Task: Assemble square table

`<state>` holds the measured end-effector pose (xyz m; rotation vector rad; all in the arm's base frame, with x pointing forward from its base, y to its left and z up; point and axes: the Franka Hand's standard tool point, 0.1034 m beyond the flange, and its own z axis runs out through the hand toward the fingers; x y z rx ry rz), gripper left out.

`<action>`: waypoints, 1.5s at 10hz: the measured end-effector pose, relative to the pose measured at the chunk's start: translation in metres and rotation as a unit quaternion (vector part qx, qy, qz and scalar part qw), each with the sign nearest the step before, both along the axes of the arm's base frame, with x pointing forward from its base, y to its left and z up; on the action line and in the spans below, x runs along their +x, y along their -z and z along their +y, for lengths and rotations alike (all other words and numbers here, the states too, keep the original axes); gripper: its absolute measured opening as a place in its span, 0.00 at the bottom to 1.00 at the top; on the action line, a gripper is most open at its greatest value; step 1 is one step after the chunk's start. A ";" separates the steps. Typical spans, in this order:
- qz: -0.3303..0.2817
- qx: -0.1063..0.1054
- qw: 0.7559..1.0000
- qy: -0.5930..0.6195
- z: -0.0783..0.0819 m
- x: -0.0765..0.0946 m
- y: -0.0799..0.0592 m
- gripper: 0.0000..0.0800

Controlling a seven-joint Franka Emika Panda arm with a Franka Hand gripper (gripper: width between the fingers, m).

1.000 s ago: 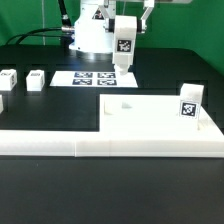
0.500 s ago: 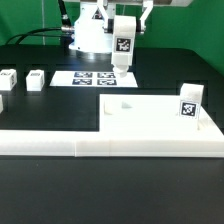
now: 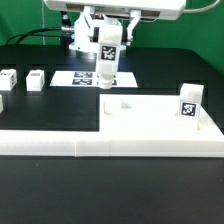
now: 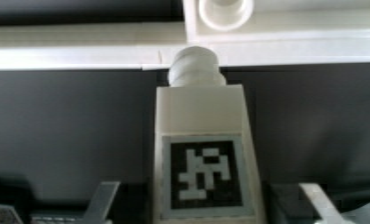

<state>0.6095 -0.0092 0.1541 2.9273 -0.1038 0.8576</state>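
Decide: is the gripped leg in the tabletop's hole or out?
Out. The gripper holds the leg in the air, its tip short of the hole in the tabletop.

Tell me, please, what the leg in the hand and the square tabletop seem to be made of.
The leg, held in the hand, looks like hard white plastic, matte: even colour, no grain, a moulded peg at its end. Its tag seems printed paper or sticker. The square tabletop looks likewise matte white plastic, thick and uniform; likely, not certain.
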 end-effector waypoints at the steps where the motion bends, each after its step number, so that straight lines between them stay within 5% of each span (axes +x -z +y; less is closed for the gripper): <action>1: -0.002 0.001 1.000 0.001 0.000 -0.001 0.002 0.37; 4: 0.002 -0.001 1.000 -0.011 0.017 -0.003 0.026 0.37; 10: 0.024 -0.011 0.999 -0.020 0.020 -0.010 0.053 0.37; 15: 0.038 -0.007 0.999 -0.015 0.028 -0.008 0.058 0.37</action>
